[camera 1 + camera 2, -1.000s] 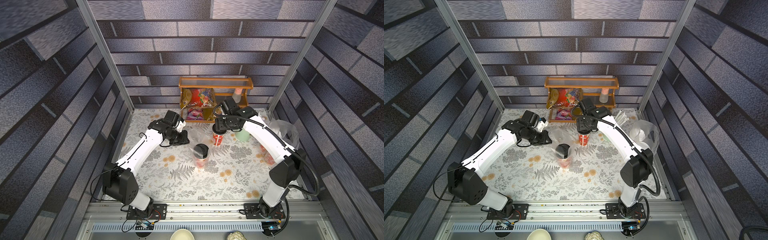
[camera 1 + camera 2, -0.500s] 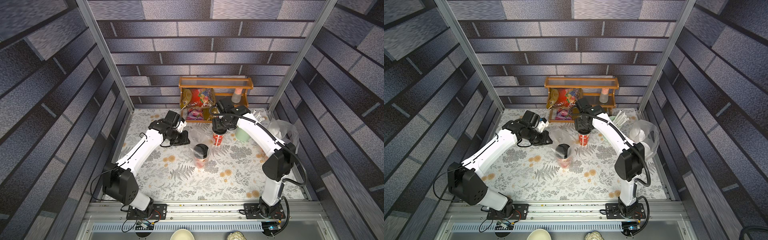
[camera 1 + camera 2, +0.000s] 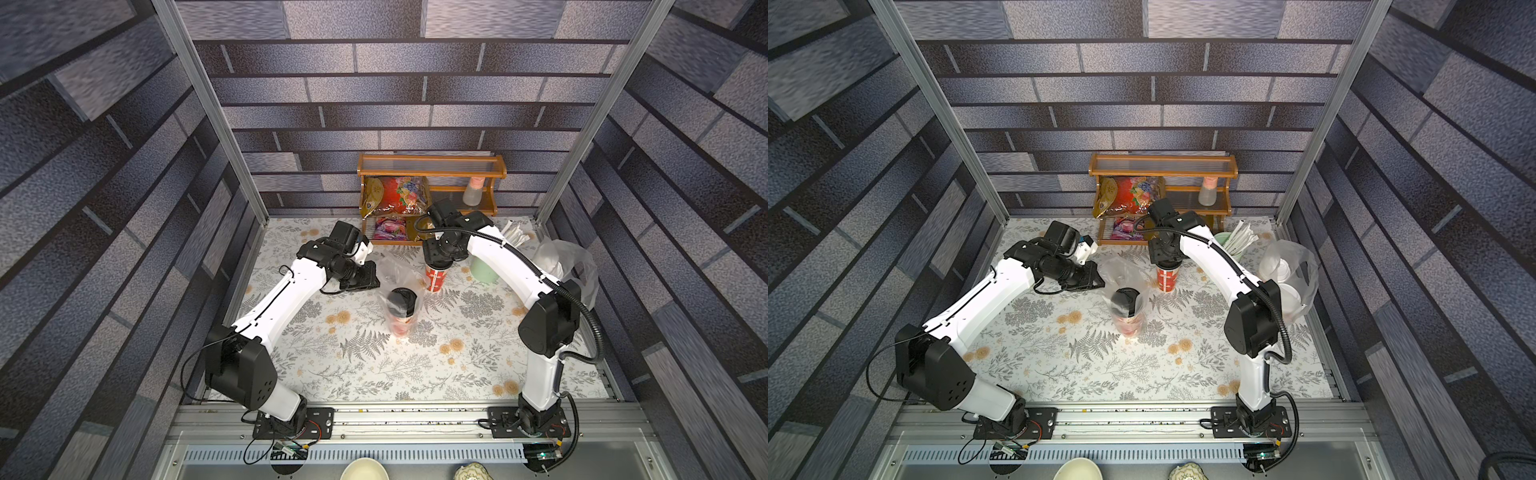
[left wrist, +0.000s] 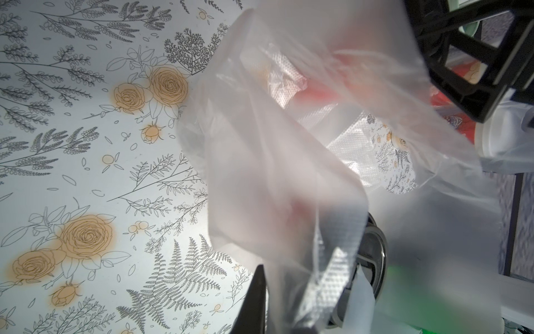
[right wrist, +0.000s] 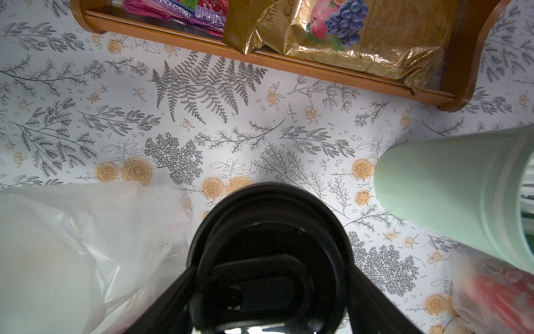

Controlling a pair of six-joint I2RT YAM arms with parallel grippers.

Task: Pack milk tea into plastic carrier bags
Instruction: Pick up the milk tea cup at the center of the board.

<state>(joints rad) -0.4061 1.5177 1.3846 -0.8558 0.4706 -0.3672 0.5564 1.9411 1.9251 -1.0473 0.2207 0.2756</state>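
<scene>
overhead view of a floral bench [image 3: 365, 365]. at left, the left gripper [image 3: 371, 279] is pinched closed on the rim of a clear plastic carrier bag [image 3: 394, 269], holding its mouth up. inside that bag stands one red milk tea cup [image 3: 401, 302] with a black lid. just right of the bag, a second black-lidded red cup [image 3: 435, 281] stands upright on the bench, outside the bag. the right gripper [image 3: 437, 262] sits on top of it, jaws spread wide and clasping the lid from both sides. further right, a pale green cup [image 3: 484, 272] holds white straws [image 3: 515, 237]. at far right, another clear bag [image 3: 579, 266] holds two white-lidded cups [image 3: 1281, 270].
</scene>
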